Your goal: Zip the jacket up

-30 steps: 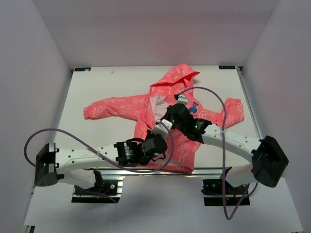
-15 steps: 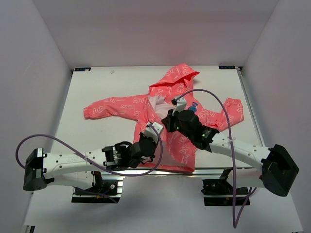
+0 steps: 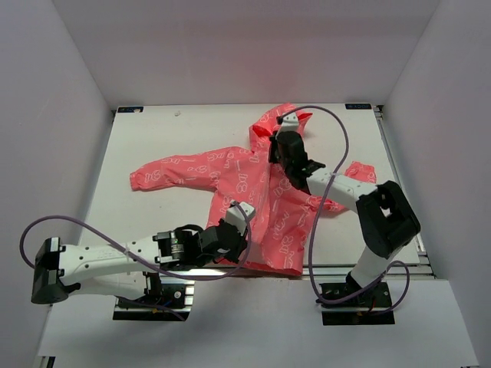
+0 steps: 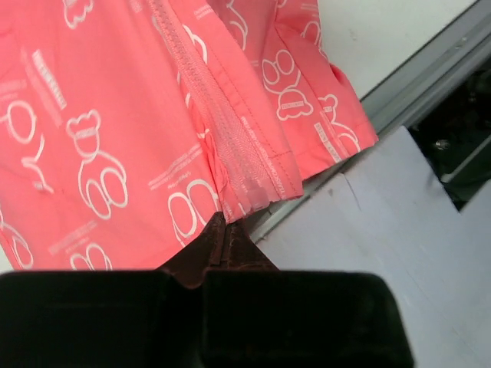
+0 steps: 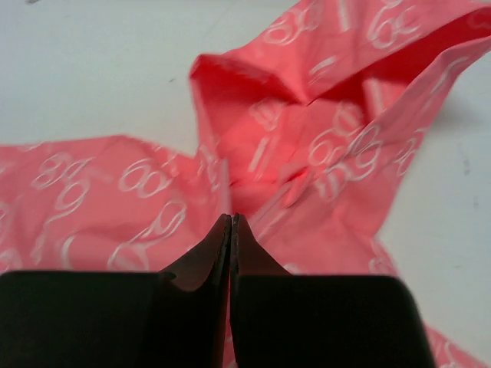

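- The coral-pink hooded jacket with white outline print (image 3: 265,207) lies face up on the flat white table (image 3: 153,130), stretched between the two sets of jaws: hem at the left arm's, collar at the right arm's
- A second ago its front gaped, with white lining showing at the chest; now the panels meet and no lining shows, so the front reads as closed nearly all the way
- The pink fabric zipper (image 4: 207,100) runs as one joined strip away from the left jaws, and its bottom end sits right at their tips
- The left gripper (image 3: 245,234) is pressed fully together and pinches the hem at the foot of the zipper; it has shifted down and toward the table's front edge, acting as the anchor, with the grey metal rail (image 4: 430,69) just to the side of the jaws
- The right gripper (image 3: 276,144) was over mid-chest a second ago and has travelled up to the collar; its jaws are closed tight, with a fold of collar fabric at their tips
- The zipper pull itself is hidden in the right wrist view, so I cannot tell whether it is the pull or only cloth they hold; the front closing as they rose suggests the pull
- The bunched pink hood (image 5: 345,46) opens just beyond the right jaws
- My judgement: the zipping stroke is at or near its end, and what remains is checking that the slider has reached the top, then letting go
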### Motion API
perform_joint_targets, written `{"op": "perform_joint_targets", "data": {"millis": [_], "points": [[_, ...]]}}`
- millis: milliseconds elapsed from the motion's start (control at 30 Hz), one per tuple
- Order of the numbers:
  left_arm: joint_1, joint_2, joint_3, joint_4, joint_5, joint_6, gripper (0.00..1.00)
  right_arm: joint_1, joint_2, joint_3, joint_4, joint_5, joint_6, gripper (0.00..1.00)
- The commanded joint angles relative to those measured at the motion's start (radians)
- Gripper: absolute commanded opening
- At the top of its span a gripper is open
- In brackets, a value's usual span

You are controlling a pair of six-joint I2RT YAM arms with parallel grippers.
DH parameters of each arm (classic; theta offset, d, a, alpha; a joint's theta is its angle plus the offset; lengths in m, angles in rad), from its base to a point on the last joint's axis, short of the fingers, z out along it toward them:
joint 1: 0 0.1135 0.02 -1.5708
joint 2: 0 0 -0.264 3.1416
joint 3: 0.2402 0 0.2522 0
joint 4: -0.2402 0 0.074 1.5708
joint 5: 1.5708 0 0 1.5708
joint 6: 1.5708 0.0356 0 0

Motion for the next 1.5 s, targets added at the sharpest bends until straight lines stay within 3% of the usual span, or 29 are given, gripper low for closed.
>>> {"op": "perform_joint_targets", "data": {"millis": [0, 133, 433, 533, 600, 633, 667, 700, 733, 767, 800, 867, 1000, 1067, 1167, 1200, 1300, 1467], "points": [[-0.019, -0.084, -0.015, -0.096, 0.121, -0.088, 0.00, -0.055, 0.030, 0.095, 0.166, 0.116, -0.067, 0.00], [-0.019, -0.137, 0.008, -0.171, 0.136, -0.142, 0.00, -0.112, 0.183, 0.222, 0.189, 0.136, -0.070, 0.00], [-0.019, -0.162, -0.056, -0.231, 0.146, -0.256, 0.00, -0.250, 0.506, 0.701, 0.112, 0.190, -0.130, 0.00], [-0.019, -0.142, -0.071, -0.209, 0.113, -0.257, 0.00, -0.250, 0.449, 0.629, 0.137, 0.020, -0.155, 0.00], [-0.019, -0.121, -0.073, -0.208, 0.089, -0.265, 0.00, -0.249, 0.402, 0.530, 0.132, -0.194, -0.164, 0.00], [-0.019, -0.116, -0.071, -0.211, 0.058, -0.267, 0.00, -0.249, 0.347, 0.490, 0.134, -0.245, -0.153, 0.12], [-0.019, -0.111, -0.065, -0.220, 0.040, -0.276, 0.00, -0.249, 0.319, 0.453, 0.134, -0.344, -0.153, 0.32], [-0.019, -0.102, -0.056, -0.247, 0.026, -0.288, 0.04, -0.249, 0.288, 0.420, 0.131, -0.367, -0.152, 0.48], [-0.017, -0.099, -0.042, -0.267, 0.009, -0.297, 0.27, -0.249, 0.224, 0.352, 0.131, -0.396, -0.138, 0.89], [-0.017, -0.096, -0.015, -0.290, -0.020, -0.317, 0.58, -0.249, 0.192, 0.322, 0.125, -0.431, -0.129, 0.89], [-0.017, -0.093, -0.002, -0.327, -0.031, -0.320, 0.98, -0.250, 0.124, 0.296, 0.111, -0.434, -0.127, 0.89], [-0.017, -0.090, 0.024, -0.364, -0.078, -0.336, 0.98, -0.249, 0.057, 0.247, 0.067, -0.428, -0.097, 0.89], [-0.011, -0.062, 0.115, -0.490, -0.259, -0.463, 0.98, -0.252, -0.100, 0.227, -0.247, -0.296, 0.019, 0.89], [0.044, -0.015, 0.168, -0.487, -0.298, -0.449, 0.98, -0.253, -0.204, 0.158, -0.306, -0.202, 0.072, 0.89], [0.310, 0.062, 0.260, -0.431, -0.254, -0.327, 0.98, -0.264, -0.371, 0.013, -0.378, -0.121, 0.115, 0.89], [0.510, 0.079, 0.271, -0.327, -0.120, -0.258, 0.98, -0.275, -0.449, -0.020, -0.418, -0.109, 0.158, 0.89], [0.762, 0.165, 0.330, -0.275, -0.043, -0.173, 0.98, -0.318, -0.577, -0.116, -0.489, -0.066, 0.184, 0.89], [0.953, 0.249, 0.499, -0.243, -0.020, -0.098, 0.98, -0.338, -0.674, -0.161, -0.713, 0.061, 0.206, 0.89]]}}
